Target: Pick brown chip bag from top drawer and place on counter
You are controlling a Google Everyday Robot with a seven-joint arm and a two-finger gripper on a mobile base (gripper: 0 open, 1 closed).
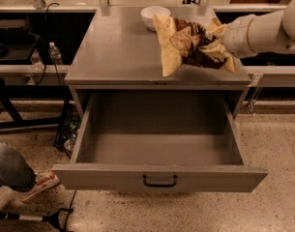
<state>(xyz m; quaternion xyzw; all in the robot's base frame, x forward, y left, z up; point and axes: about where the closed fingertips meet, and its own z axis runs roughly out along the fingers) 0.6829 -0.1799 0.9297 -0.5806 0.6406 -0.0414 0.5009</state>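
Camera view: the only view, looking down at the front of a grey cabinet from above the open drawer.
Arm pose: the white arm (263, 30) is reaching in from the right edge, its thick forearm lying nearly level and sloping slightly down toward the left, above the right rear part of the counter.
Gripper: the gripper (212, 45) is sitting at the arm's left end over the right side of the counter, largely wrapped in crumpled foil; it is clamping the right end of the bag, which is bunching up around it.
Brown chip bag: the brown chip bag (178, 42) is hanging from the gripper over the counter's right half, crumpled, its dark middle facing the camera and one pale yellow end pointing down and left toward the front edge; whether that tip is touching the surface cannot be told.
Counter: the counter (118, 47) is lying flat under the bag, and a shadow is showing on it just below the bag.
White bowl: the white bowl (154, 14) is standing at the back of the counter, just left of the bag's upper corner.
Top drawer: the top drawer (161, 146) is standing pulled fully out toward the camera, with the black handle (159, 181) at the centre of its front panel.
Surroundings: a person's shoe (40, 182) is resting on the speckled floor at the lower left, and a water bottle (54, 54) is standing on a shelf to the left of the cabinet.
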